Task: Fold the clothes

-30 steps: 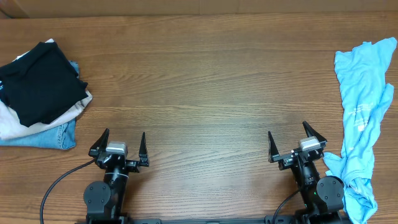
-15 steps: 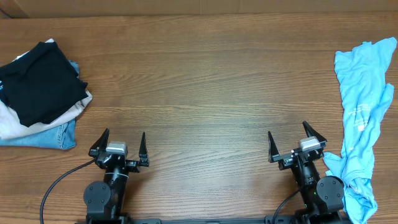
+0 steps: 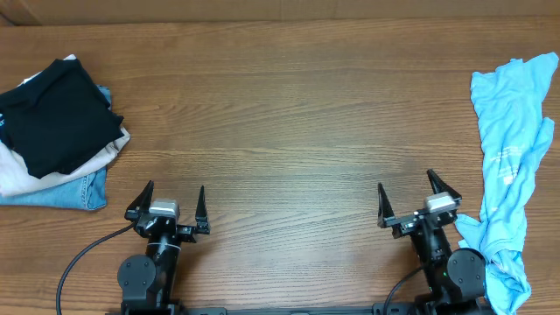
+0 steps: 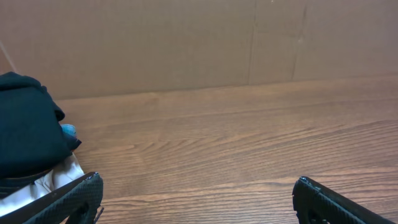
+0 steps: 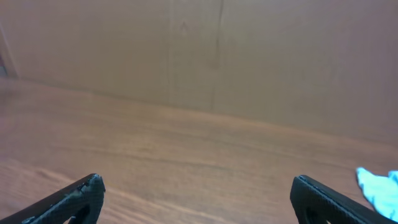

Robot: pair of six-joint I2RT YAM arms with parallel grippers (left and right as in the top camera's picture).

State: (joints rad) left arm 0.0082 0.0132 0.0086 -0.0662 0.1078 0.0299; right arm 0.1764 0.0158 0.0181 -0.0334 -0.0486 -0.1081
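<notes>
My sky-blue T-shirt (image 3: 507,157) lies just inside the overhead frame's right edge, and my right arm's base covers some of its bunched lower end. Its small white print is too fine to read. My right gripper (image 3: 405,182) sits just left of the shirt's lower end, arm tucked low, jaws spread wide, holding nothing. My left gripper (image 3: 174,188) sits well to the shirt's left, equally spread and empty. Farthest from the shirt lies a pile, a black garment (image 3: 52,122) over jeans (image 3: 66,191).
</notes>
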